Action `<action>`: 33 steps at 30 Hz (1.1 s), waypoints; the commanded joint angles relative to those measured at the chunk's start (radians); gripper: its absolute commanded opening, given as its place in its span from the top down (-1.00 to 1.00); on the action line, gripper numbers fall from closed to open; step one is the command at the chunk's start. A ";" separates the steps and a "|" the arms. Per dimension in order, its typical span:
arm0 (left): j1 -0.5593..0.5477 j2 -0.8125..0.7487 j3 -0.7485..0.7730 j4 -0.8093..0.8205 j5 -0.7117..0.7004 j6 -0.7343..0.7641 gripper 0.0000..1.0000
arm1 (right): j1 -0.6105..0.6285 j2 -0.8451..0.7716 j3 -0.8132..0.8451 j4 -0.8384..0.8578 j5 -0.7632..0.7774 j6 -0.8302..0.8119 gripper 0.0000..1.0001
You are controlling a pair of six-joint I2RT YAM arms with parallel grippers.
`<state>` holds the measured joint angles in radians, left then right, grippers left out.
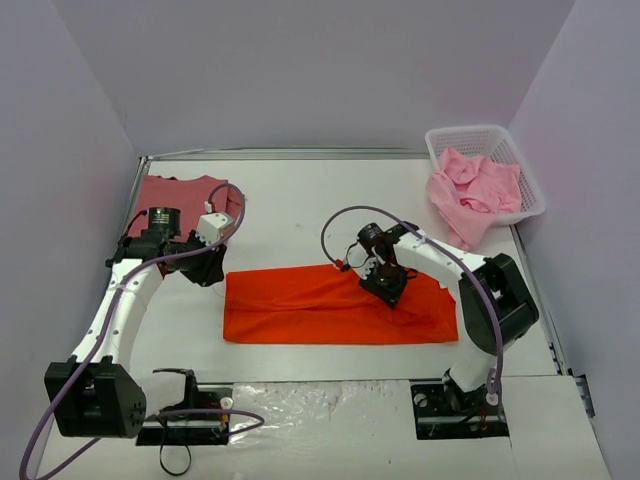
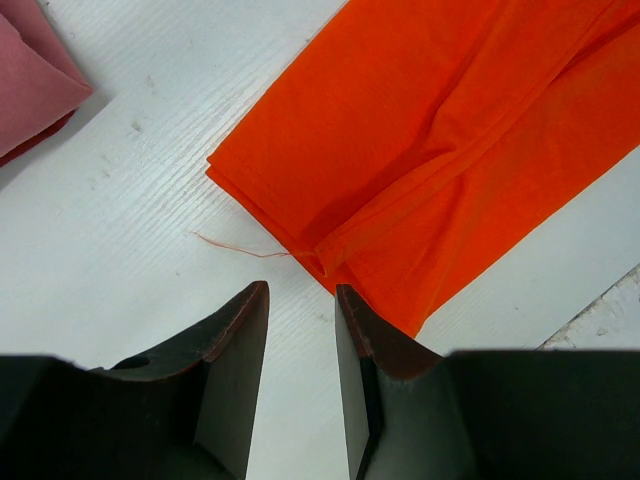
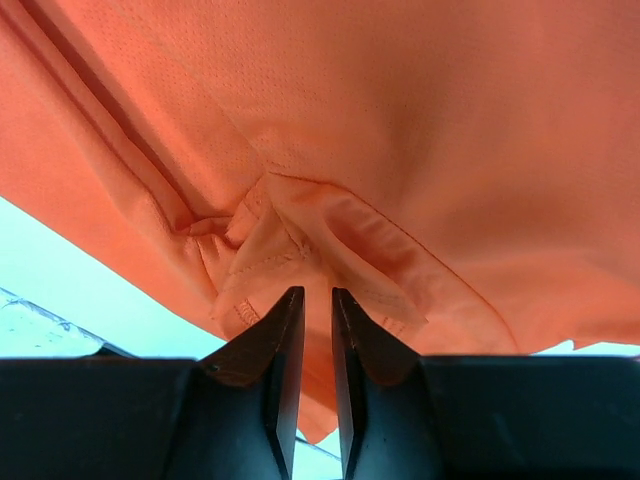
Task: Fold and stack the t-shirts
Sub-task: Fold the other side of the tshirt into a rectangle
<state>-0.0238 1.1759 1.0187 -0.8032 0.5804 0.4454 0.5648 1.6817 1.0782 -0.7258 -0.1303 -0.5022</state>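
From my station I see the orange-red t-shirt (image 1: 330, 305) lying in the middle of the worktop (image 1: 300, 200), folded into 1 long band running left to right. The right end effector (image 3: 310, 292) is down on the band's right part. In its wrist view the jaws stand almost together with only a thin slit between them, and a crumpled seam of the orange cloth bunches right at the tips. I cannot tell whether that cloth is actually pinched.

The left end effector (image 2: 300, 290) hangs over bare worktop just beside the band's left end. Its jaws are parted with nothing between them, and the layered corner of the shirt lies just ahead of the fingertips. A loose orange thread (image 2: 240, 248) trails from that corner onto the white surface.

The dusty rose t-shirt (image 1: 175, 192) lies folded flat at the far left corner, beyond the left arm. At the far right corner, the light pink t-shirts (image 1: 475, 190) are heaped in the white lattice basket (image 1: 470, 135), with 1 spilling over its near rim onto the worktop.
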 commanded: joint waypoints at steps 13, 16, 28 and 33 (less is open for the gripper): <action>0.009 -0.024 0.008 -0.002 0.021 0.018 0.36 | 0.007 0.081 0.029 -0.023 -0.011 -0.010 0.64; 0.010 -0.024 0.008 -0.002 0.021 0.018 0.36 | 0.007 0.093 0.037 -0.021 -0.014 -0.009 0.57; 0.010 -0.021 0.008 -0.002 0.019 0.018 0.36 | 0.009 0.092 0.069 -0.021 -0.029 0.001 0.32; 0.010 -0.019 0.009 -0.002 0.019 0.018 0.36 | 0.015 0.111 0.065 -0.017 -0.023 0.001 0.42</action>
<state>-0.0231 1.1763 1.0187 -0.8032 0.5808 0.4454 0.5659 1.7813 1.1206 -0.7033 -0.1471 -0.5003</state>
